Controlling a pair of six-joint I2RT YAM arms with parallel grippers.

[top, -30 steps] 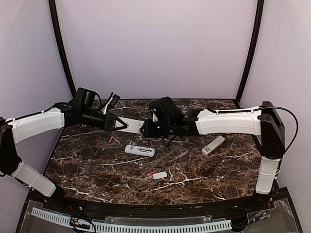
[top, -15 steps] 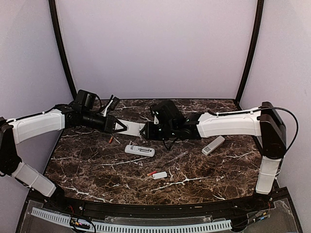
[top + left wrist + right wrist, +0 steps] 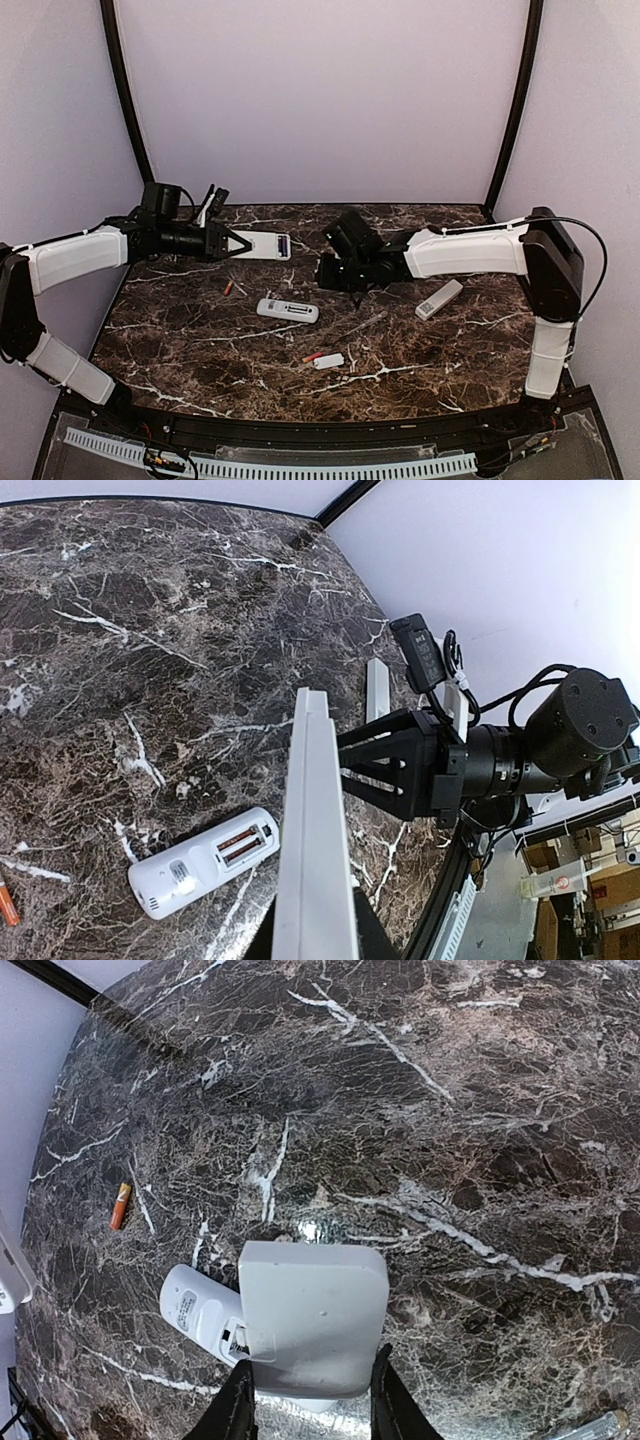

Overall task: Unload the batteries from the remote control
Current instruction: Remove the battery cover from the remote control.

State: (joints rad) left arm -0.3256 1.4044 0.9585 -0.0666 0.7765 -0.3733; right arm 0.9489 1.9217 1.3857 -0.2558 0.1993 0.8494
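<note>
Overhead and wrist views share the middle remote (image 3: 288, 310).

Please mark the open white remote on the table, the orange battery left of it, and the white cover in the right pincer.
Open white plastic remote (image 3: 200, 868): left wrist view, middle of body.
Small orange cylindrical battery (image 3: 120, 1206): right wrist view, its middle.
Flat white rectangular cover (image 3: 312, 1315): right wrist view, centre of face.

Lying remote (image 3: 198, 1315) partly behind cover (image 3: 312, 1315)

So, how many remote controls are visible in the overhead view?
3. Held remote: in the left pincer, back left. Middle remote: lying on the table. Right remote: lying further right. None seems hidden.
</note>
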